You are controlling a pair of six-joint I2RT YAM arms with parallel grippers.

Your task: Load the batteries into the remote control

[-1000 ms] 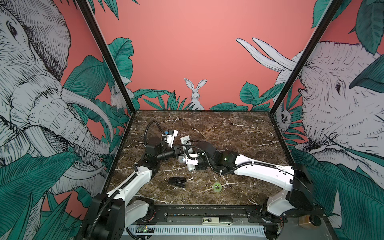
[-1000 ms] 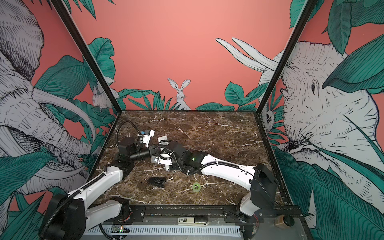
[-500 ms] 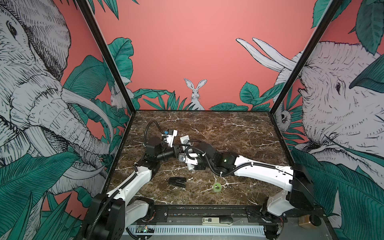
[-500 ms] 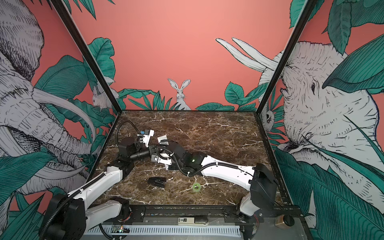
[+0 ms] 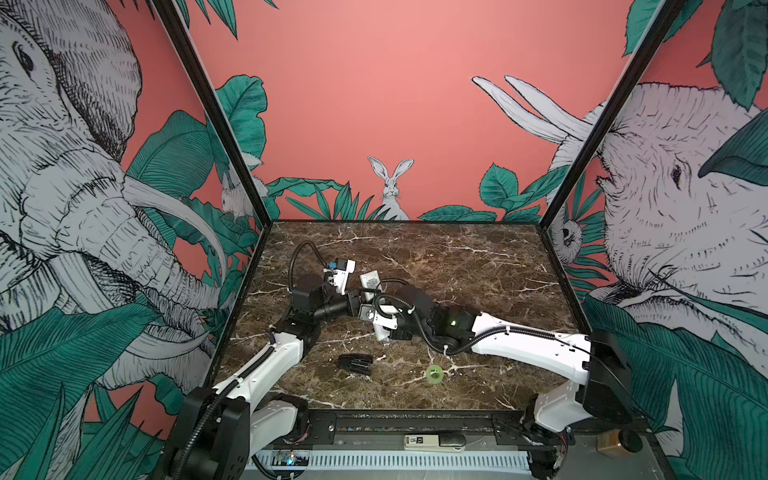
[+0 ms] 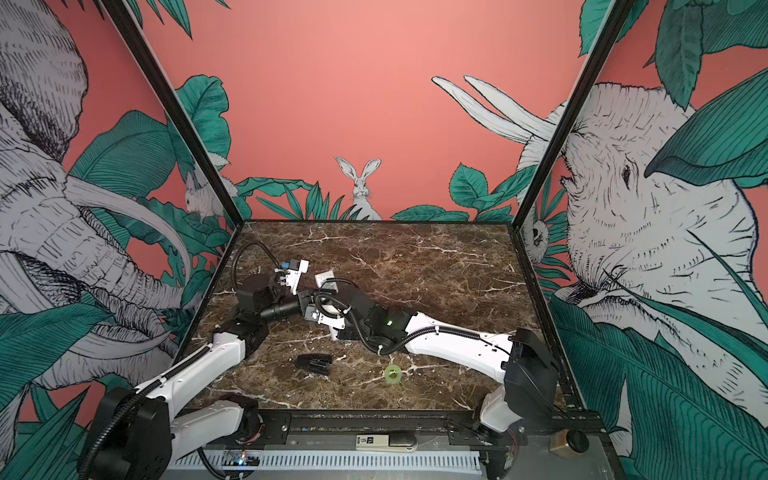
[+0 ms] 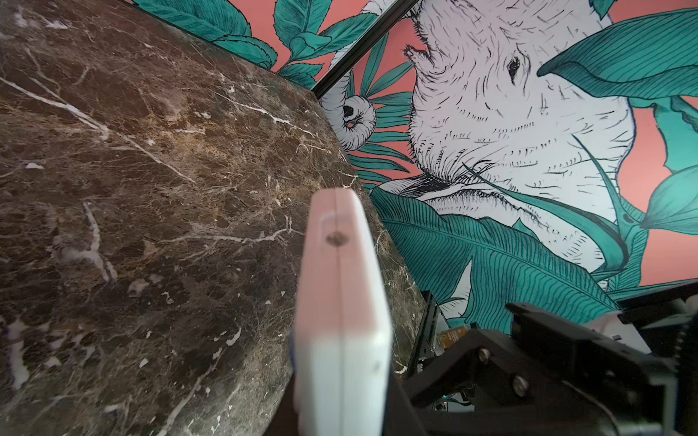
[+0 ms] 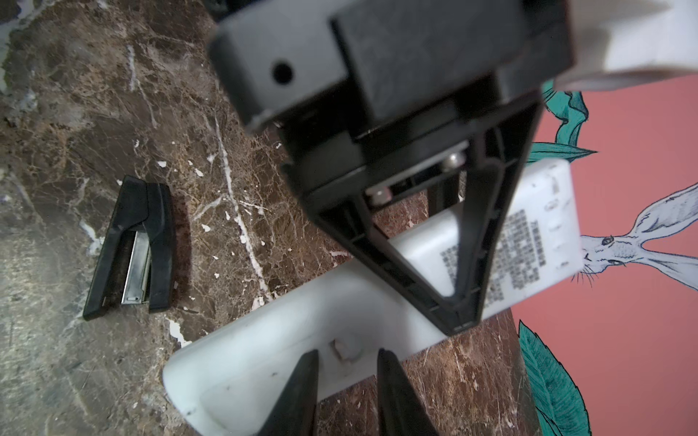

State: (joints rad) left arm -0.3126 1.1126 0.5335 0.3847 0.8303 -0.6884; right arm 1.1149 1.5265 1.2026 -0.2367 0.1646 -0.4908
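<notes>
The remote control (image 8: 528, 241), long and white, is held off the marble with its plain labelled back toward the right wrist camera. My left gripper (image 7: 342, 407) is shut on its sides, and one black finger (image 8: 385, 260) crosses the label. Both top views show the remote's end (image 5: 370, 280) (image 6: 325, 277) sticking up past the left gripper (image 5: 353, 297). My right gripper (image 8: 347, 377) hovers at the remote's other end, fingers slightly apart and holding nothing. A small pinkish bit (image 8: 342, 349) sits in the recess between them. No batteries are clearly visible.
A black stapler (image 5: 354, 363) (image 8: 132, 245) lies on the marble table (image 5: 478, 266) in front of the arms. A green tape ring (image 5: 434, 372) (image 6: 392, 372) lies to its right. Both arms meet left of centre, with the enclosure walls close by.
The right gripper's fingers have spread a little. Both arms and the remote stay almost where they were.
</notes>
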